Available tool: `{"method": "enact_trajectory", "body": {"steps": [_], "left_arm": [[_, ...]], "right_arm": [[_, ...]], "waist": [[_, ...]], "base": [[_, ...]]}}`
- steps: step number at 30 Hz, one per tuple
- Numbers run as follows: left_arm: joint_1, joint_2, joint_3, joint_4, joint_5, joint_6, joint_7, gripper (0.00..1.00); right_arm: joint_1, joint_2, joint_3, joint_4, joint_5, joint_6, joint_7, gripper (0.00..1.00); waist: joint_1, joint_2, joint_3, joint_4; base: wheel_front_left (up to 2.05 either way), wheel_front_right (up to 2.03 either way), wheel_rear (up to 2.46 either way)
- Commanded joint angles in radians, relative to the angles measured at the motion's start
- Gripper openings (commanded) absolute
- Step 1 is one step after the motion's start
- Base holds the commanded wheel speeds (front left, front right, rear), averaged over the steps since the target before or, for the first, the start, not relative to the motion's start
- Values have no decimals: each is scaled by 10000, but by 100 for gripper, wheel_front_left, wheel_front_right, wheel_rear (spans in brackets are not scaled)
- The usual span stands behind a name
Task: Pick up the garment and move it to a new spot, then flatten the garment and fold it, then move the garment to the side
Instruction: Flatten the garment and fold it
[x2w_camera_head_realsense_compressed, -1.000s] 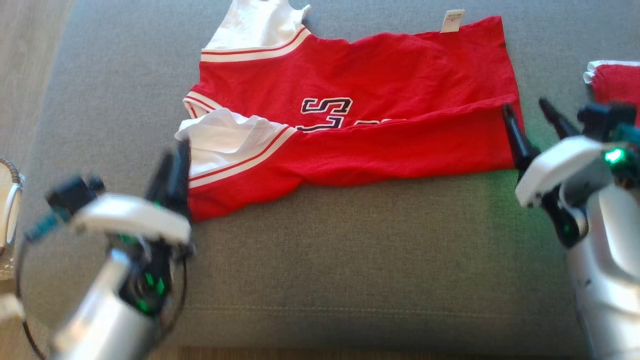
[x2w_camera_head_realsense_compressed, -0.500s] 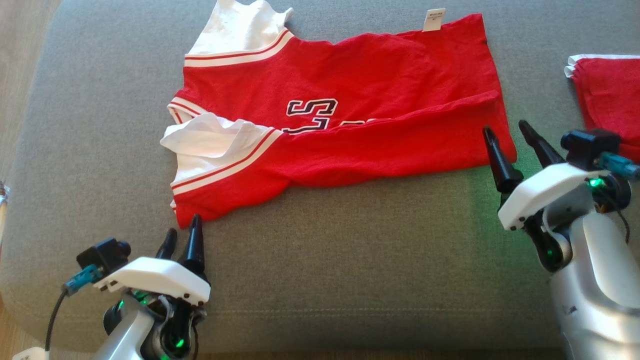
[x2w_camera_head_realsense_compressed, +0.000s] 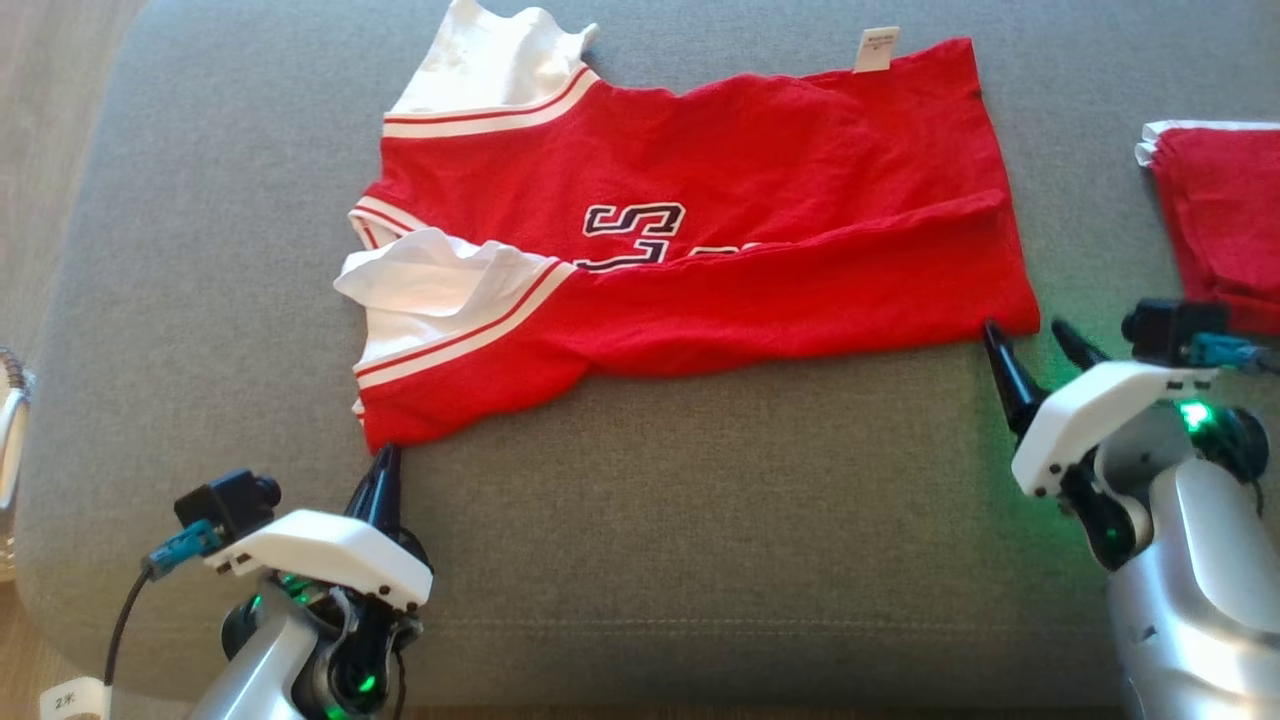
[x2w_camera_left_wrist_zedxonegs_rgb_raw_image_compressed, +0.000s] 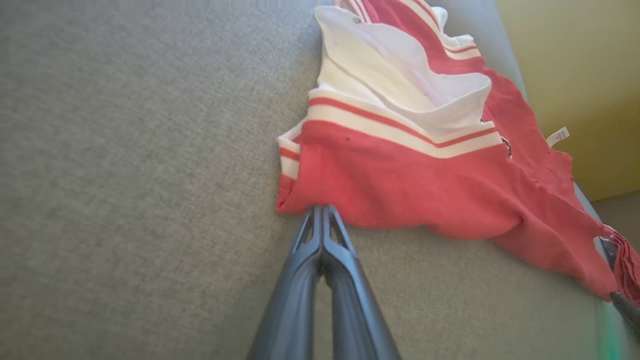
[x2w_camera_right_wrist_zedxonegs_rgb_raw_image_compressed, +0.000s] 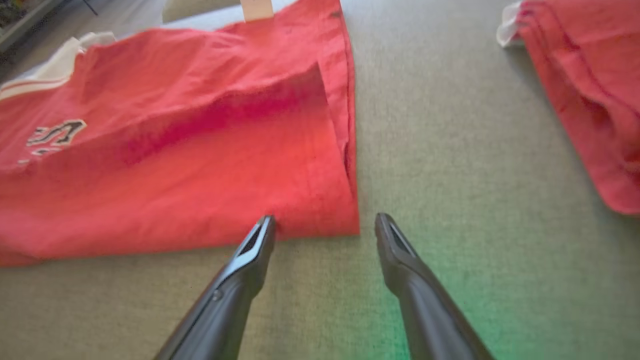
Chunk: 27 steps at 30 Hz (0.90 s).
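My left gripper (x2w_camera_head_realsense_compressed: 385, 456) has its jaws pressed together, the two dark fingers (x2w_camera_left_wrist_zedxonegs_rgb_raw_image_compressed: 300, 280) meeting along their length. Their tips (x2w_camera_left_wrist_zedxonegs_rgb_raw_image_compressed: 321, 210) sit right at the near hem of the garment (x2w_camera_head_realsense_compressed: 700, 200), at its corner below the striped armhole, touching the red edge. I cannot tell whether any cloth is caught between them.

My right gripper (x2w_camera_head_realsense_compressed: 1025, 335) has its jaws wide apart. In my right wrist view the garment's (x2w_camera_right_wrist_zedxonegs_rgb_raw_image_compressed: 175, 175) other near corner lies between my two fingertips: one finger (x2w_camera_right_wrist_zedxonegs_rgb_raw_image_compressed: 250, 255) rests against the hem just inside the corner, and the other stands on bare grey cushion (x2w_camera_right_wrist_zedxonegs_rgb_raw_image_compressed: 450, 165) just outside it. Nothing is clamped there.

The garment is a red jersey with white, red-striped trim and dark lettering. It lies stretched sideways across the grey cushion (x2w_camera_head_realsense_compressed: 700, 520), its near long edge folded up over the middle. A white panel (x2w_camera_head_realsense_compressed: 430, 280) bunches at the end nearest my left gripper, and a small white tag (x2w_camera_head_realsense_compressed: 877, 50) sticks out at the far edge.

A second red cloth (x2w_camera_head_realsense_compressed: 1220, 220) lies apart on the cushion, beyond my right gripper.
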Motion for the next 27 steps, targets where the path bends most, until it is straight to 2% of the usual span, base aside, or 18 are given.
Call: {"method": "enact_trajectory", "body": {"steps": [1,6,7,8,9,10,19,20,21,27], "left_arm": [[-389,236,419,-168,130,-62,-137,0],[-453,215,582,-35,236,-166,-257,0],[-470,197,592,-24,266,-194,-273,0],[-483,182,613,-15,292,-225,-289,0],[-493,170,636,0,318,-250,-304,0],[-500,160,662,15,340,-281,-317,0],[-398,82,866,-89,246,-523,-292,0],[-382,90,839,-128,219,-498,-196,47],[-380,108,796,-162,224,-464,-104,100],[-618,159,534,24,476,-174,205,100]], "right_arm": [[-239,96,22,-79,-200,-4,141,100],[-407,244,-359,516,-638,-4,377,100],[-439,267,-398,558,-683,-4,353,90],[-470,288,-427,596,-722,-4,321,48],[-503,306,-444,624,-742,-4,272,26],[-532,321,-447,632,-764,-4,190,0],[-759,382,-338,815,-741,-4,-210,0],[-782,386,-332,828,-719,-4,-248,0],[-801,389,-330,837,-700,-4,-287,0],[-942,407,-244,906,-657,-4,-382,0]], "waist": [[0,0,-41,67],[0,0,-37,187],[0,0,-18,197],[0,0,4,201],[0,0,26,200],[0,0,48,195],[0,0,203,38],[0,0,220,25],[0,0,235,18],[0,0,368,-23]], "base": [[0,0,0],[0,0,0],[0,0,0],[0,0,0],[0,0,0],[0,0,0],[0,0,0],[0,0,0],[0,0,0],[0,0,0]]}}
